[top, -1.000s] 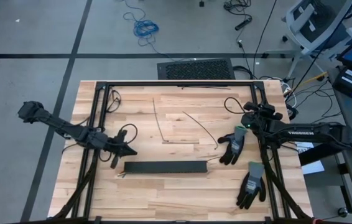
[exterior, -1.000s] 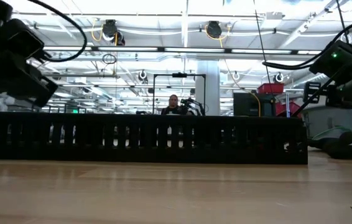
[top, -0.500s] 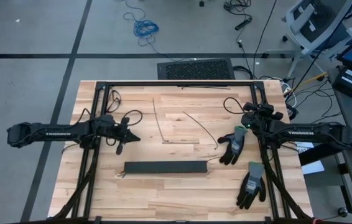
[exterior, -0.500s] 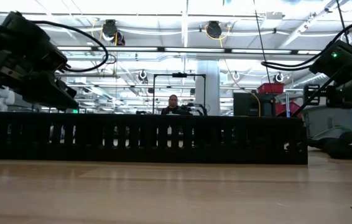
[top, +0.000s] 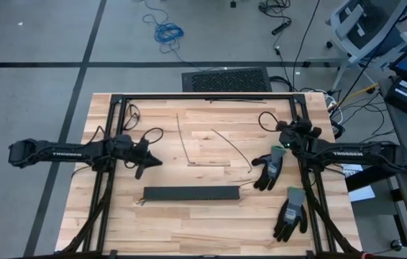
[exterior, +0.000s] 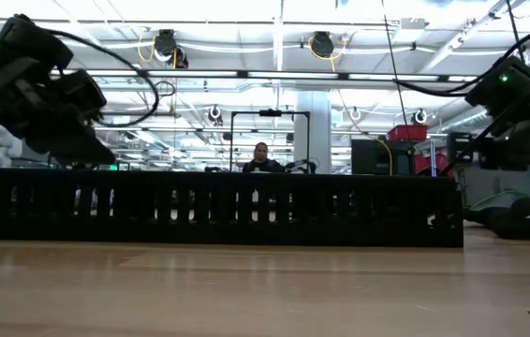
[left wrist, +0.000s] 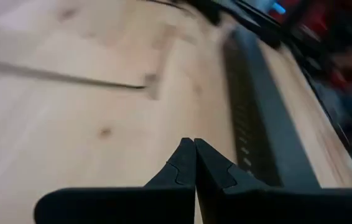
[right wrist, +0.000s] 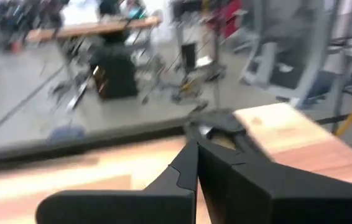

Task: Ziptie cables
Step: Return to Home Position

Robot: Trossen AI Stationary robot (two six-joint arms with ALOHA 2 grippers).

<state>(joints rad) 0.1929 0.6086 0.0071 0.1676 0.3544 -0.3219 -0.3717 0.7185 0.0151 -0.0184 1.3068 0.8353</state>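
Sideways, black duct (top: 189, 193) lying left-right, cables (top: 244, 185) peeking at ends

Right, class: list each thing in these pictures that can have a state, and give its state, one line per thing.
Long black slotted plastic cable duct: closed, lying flat on the wooden table.
Left gripper: shut, empty, raised clear of the duct.
Right gripper: shut, empty, raised at the table's right side.
Two grey-and-black work gloves: unworn, lying loose.
Thin dark strands: loose, unfastened.
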